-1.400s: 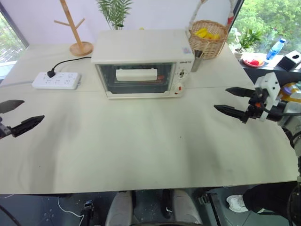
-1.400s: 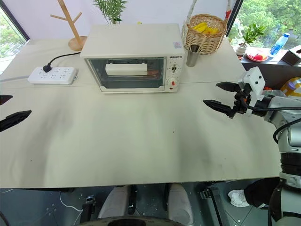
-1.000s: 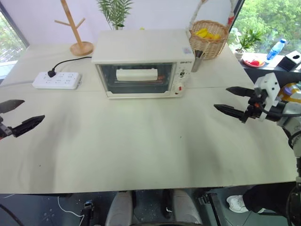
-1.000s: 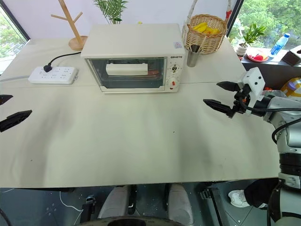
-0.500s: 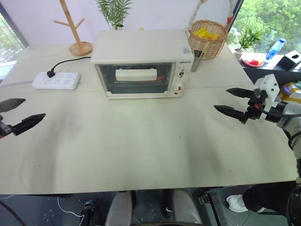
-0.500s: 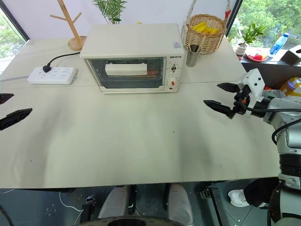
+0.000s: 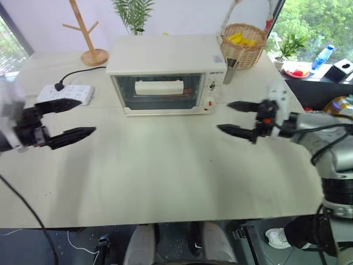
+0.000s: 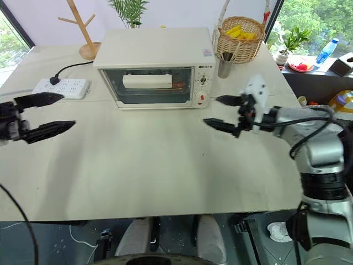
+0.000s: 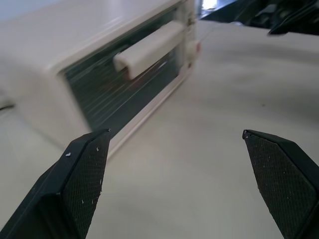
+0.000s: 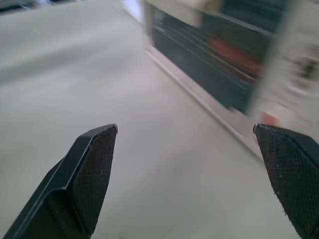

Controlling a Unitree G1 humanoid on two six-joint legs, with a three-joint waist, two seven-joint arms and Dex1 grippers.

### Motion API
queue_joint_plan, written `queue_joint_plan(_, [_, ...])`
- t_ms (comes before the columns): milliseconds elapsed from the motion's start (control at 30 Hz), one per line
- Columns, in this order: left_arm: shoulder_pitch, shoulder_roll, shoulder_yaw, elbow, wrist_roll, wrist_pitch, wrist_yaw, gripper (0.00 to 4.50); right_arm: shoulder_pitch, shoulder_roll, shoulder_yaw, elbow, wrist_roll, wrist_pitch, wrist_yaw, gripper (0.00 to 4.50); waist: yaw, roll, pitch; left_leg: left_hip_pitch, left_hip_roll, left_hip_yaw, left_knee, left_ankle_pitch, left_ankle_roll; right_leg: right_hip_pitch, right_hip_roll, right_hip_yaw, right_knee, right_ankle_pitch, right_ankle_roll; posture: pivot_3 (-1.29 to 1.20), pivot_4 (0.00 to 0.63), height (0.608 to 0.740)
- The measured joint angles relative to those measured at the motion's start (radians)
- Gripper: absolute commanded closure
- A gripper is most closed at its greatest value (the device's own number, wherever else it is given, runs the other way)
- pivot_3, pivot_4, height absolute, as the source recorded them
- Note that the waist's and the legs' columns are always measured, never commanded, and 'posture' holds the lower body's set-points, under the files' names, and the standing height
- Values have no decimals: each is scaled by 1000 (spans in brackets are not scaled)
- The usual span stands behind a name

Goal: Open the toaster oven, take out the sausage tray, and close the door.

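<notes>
Both of your hands have swung inward from the counter's edges within the last half second, so the reach toward the oven has begun; nothing has been touched yet. Your left hand point(image 7: 65, 118) hovers over the matte, cream counter point(image 7: 165, 176) with its black tapered fingers spread wide and empty. Your right hand point(image 7: 240, 117) is likewise wide and empty, now just off the oven's right front corner.

Beyond them, toward the back of the counter, stands the toaster oven point(image 7: 168, 74), a boxy cream shell with smooth painted faces. Its door point(image 7: 160, 93) is shut: clear glass in a cream frame, with a broad rounded bar handle point(image 7: 160, 86) across the top. Behind the glass you can make out wire racks and a red streak, probably the sausage; the sausage tray itself I cannot pick out. Opening comes first, and that bar is what you need to catch.
</notes>
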State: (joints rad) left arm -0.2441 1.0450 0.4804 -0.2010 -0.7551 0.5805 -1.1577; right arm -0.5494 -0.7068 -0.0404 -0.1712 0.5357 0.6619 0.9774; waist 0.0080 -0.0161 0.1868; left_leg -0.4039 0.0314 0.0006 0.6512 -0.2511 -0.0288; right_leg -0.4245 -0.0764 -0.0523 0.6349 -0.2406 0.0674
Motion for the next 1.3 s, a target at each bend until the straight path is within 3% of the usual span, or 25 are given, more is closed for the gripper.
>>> queue_joint_plan(133, [-142, -28, -108, 48, 12, 0, 14, 54, -102, 117, 91, 7, -20, 15, -64, 0, -2, 0, 0, 0, 0, 0, 0, 0, 0, 0, 0, 0, 1, 0, 0, 0, 150, 734])
queue_joint_plan(300, [-212, -56, -184, 90, 30, 2, 29, 54, -194, 209, 158, 136, -94, -21, -104, 0, -3, -1, 0, -1, 0, -1, 0, 0, 0, 0, 1, 0, 1, 0, 0, 0, 150, 734])
queue_joint_plan(767, [-261, -57, -190, 98, 24, 46, 49, 54, -369, 347, 211, 488, -249, -208, -111, 0, -21, -1, 0, -1, 0, -3, 1, 0, 0, -1, 1, 0, 4, 0, 0, 0, 150, 734])
queue_joint_plan(967, [-263, -57, -191, 101, 26, 47, 54, 54, -367, 362, 203, 435, -230, -197, -55, 0, -22, 0, 0, -1, 0, -3, 0, 0, 0, -3, 1, 0, 6, 0, 0, 0, 150, 734])
queue_joint_plan(1300, [-360, -75, -223, 174, 60, 41, 68, 54, -210, 331, 205, 162, -175, -80, -26, 0, -24, -1, 0, -1, 0, -3, 1, 0, 0, -5, 2, 0, 10, -1, 0, 0, 150, 734])
